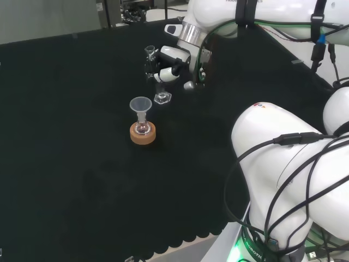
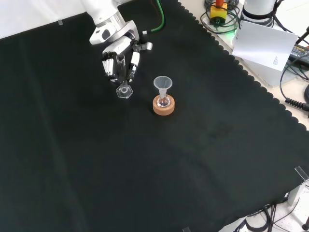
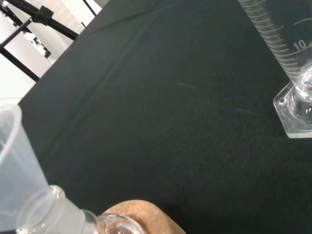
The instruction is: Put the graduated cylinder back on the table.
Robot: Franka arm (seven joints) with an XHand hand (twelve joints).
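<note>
On the tabletop (image 2: 203, 145), black cloth all over, here's what I've got:
Cylinder: clear cylinder (image 2: 123, 79) upright, hexagonal base (image 1: 162, 98) down but still in the air above the cloth.
Robot hand: robot hand (image 2: 119, 57) comes in from the top of the front view, fingers curled round the cylinder's upper part, so I'm holding it.
Flask: small flask (image 1: 143, 128) with a funnel (image 1: 140, 104) in its neck, sitting in a cork ring (image 1: 143, 134).
Spacing: in the front view the flask is just right of the cylinder, near but apart.
</note>
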